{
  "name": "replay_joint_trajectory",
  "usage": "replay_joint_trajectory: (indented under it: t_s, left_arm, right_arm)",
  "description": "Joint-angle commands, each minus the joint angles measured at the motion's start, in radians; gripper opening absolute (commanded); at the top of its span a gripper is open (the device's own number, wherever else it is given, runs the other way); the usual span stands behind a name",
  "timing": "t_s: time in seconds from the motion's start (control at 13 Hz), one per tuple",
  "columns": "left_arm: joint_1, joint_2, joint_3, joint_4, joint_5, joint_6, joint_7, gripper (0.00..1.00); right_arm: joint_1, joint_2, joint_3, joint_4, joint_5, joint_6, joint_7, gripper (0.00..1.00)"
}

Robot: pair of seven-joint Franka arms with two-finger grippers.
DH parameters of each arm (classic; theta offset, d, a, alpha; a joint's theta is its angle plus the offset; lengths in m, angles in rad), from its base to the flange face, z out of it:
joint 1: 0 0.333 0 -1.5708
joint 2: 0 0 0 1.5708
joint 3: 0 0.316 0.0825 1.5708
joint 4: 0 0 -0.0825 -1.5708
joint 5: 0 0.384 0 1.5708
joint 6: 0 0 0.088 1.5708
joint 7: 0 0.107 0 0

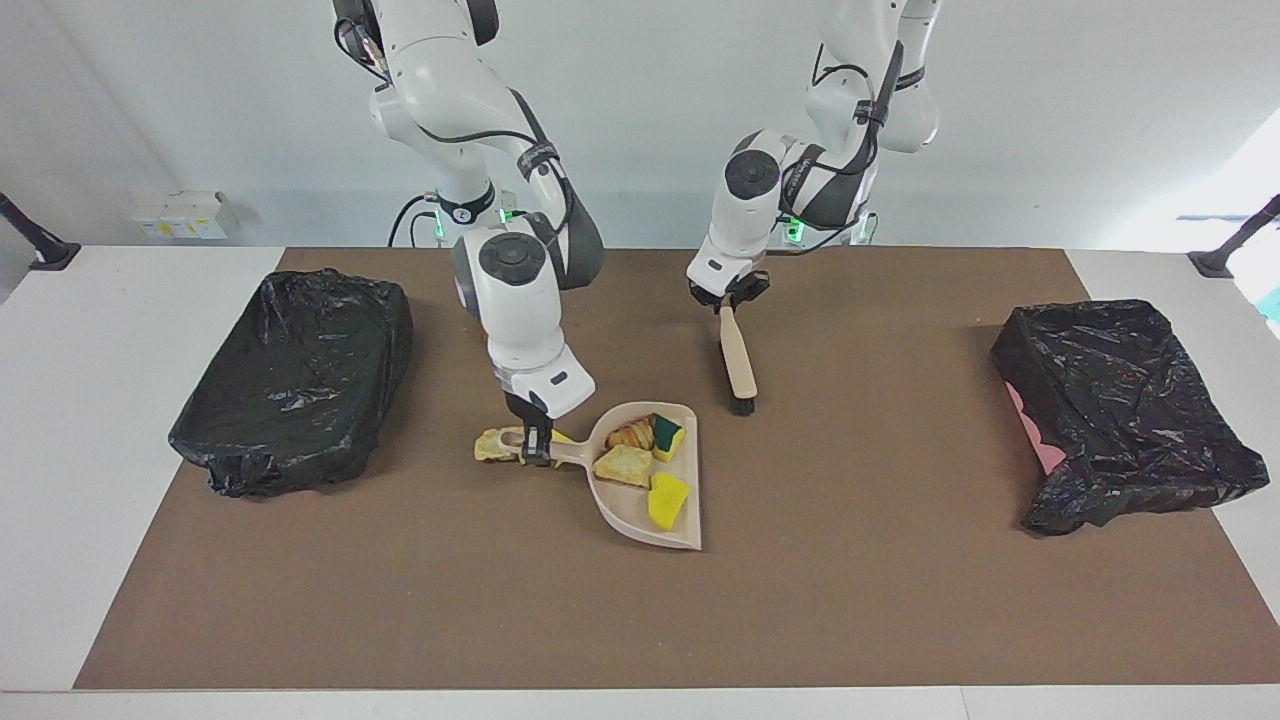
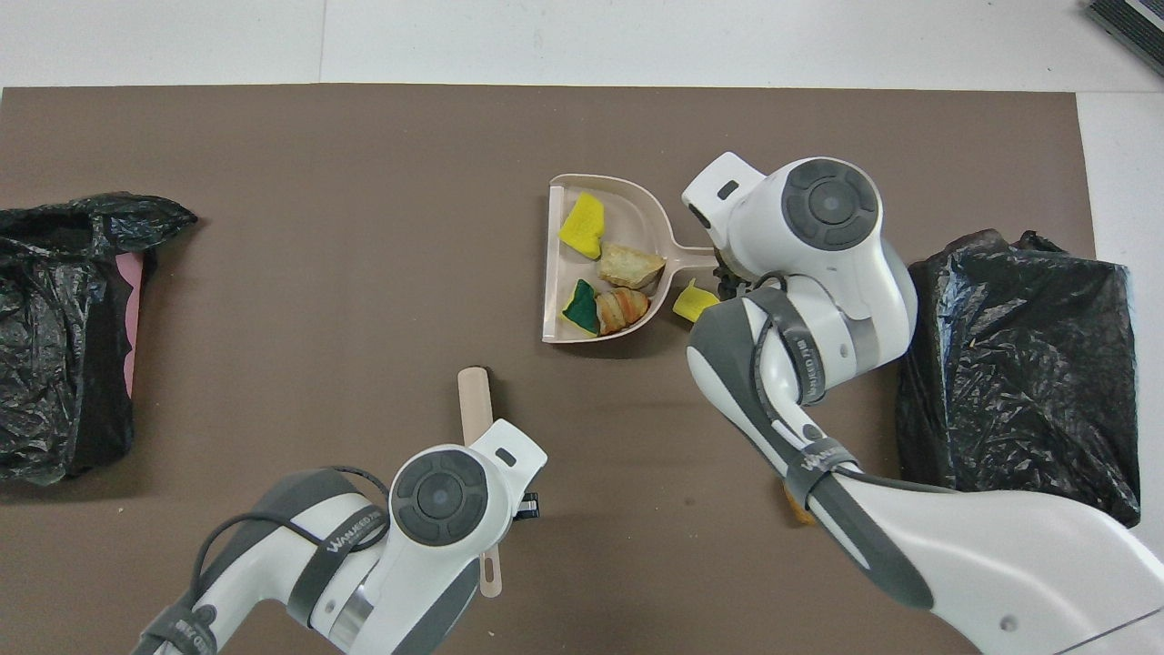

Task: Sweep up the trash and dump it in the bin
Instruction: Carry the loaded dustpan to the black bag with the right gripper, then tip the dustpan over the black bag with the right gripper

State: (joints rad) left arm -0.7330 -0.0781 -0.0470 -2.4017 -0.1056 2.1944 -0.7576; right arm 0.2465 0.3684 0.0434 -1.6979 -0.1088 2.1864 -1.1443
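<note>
The beige dustpan (image 1: 690, 505) (image 2: 556, 273) sits low over the mat's middle, and my right gripper (image 1: 530, 443) (image 2: 723, 269) is shut on its handle. In it lie a yellow sponge chunk, a green-and-yellow one, a beige lump (image 1: 622, 465) and a croissant-like piece (image 1: 630, 434). More trash lies on the mat by the handle: a pale lump (image 1: 490, 445) and a yellow scrap (image 2: 696, 301). A brown nugget (image 2: 798, 515) peeks out beside the right arm. My left gripper (image 1: 727, 298) (image 2: 526, 506) is shut on the brush (image 1: 740, 365) (image 2: 475, 400), which hangs tilted with its bristles down.
A bin lined with a black bag (image 1: 295, 380) (image 2: 1018, 364) stands toward the right arm's end of the table. A second black-bagged bin (image 1: 1120, 410) (image 2: 55, 337), with pink showing at its side, stands toward the left arm's end.
</note>
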Motion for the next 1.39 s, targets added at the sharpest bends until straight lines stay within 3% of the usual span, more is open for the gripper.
replay_joint_trajectory:
  t_s: [0.0,0.39,0.46,0.62,1.0,1.31]
  left_arm:
    - [-0.091,-0.094,0.010,-0.099,0.020,0.051,-0.116,0.00]
    - [-0.120,-0.106,0.007,-0.174,0.020,0.187,-0.189,0.00]
    - [-0.111,-0.104,0.007,-0.175,0.020,0.191,-0.177,0.10]
    - [-0.073,-0.079,0.010,-0.153,0.020,0.186,-0.142,1.00]
    - [0.108,0.012,0.012,0.018,0.020,0.091,0.081,1.00]
    - [0.266,0.063,0.013,0.125,0.052,0.088,0.190,1.00]
  right_arm:
    - [-0.111,-0.113,0.018,-0.013,0.011,-0.104,-0.095,0.00]
    - [-0.355,-0.302,0.018,-0.043,0.058,-0.255,-0.387,0.00]
    - [-0.395,-0.337,0.018,-0.060,0.058,-0.279,-0.461,0.00]
    - [-0.493,-0.376,0.016,-0.092,0.067,-0.309,-0.624,0.00]
    - [-0.729,-0.439,0.009,-0.158,0.090,-0.286,-1.023,0.00]
    - [-0.812,-0.479,0.003,-0.209,0.038,-0.226,-1.184,0.00]
